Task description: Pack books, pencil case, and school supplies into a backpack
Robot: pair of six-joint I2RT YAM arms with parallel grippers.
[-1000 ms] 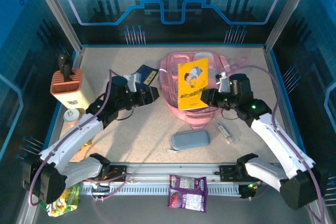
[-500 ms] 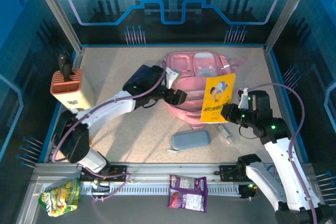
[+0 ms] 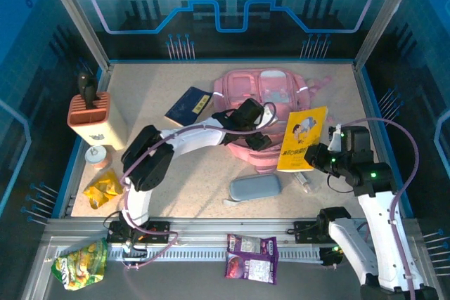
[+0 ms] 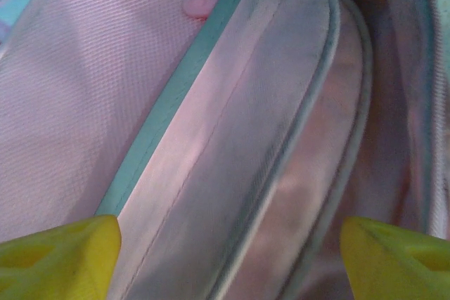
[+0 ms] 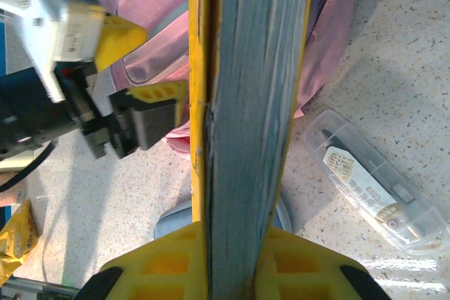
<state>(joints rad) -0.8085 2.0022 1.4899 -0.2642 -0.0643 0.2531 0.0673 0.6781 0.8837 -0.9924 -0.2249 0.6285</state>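
Observation:
The pink backpack (image 3: 264, 93) lies at the back centre of the table. My left gripper (image 3: 257, 136) hangs open over its near edge, and its yellow fingertips (image 4: 56, 258) straddle pink fabric and a silvery seam (image 4: 232, 138). My right gripper (image 3: 318, 154) is shut on the yellow book (image 3: 302, 138), held upright just right of the backpack; its page edge (image 5: 249, 103) runs up between my fingers (image 5: 169, 258). The navy book (image 3: 188, 107) lies left of the backpack. The grey-blue pencil case (image 3: 255, 187) and the clear tube (image 3: 304, 180) lie in front.
An orange-and-cream holder (image 3: 95, 117) stands at the left with a small jar (image 3: 95, 156) and a yellow crumpled packet (image 3: 102, 187) near it. A purple snack packet (image 3: 252, 258) and a green snack bag (image 3: 79, 265) lie on the front rail.
My left arm has swung right, from beside the navy book to the backpack's near edge. My right gripper has carried the yellow book off the backpack, to the right and nearer.

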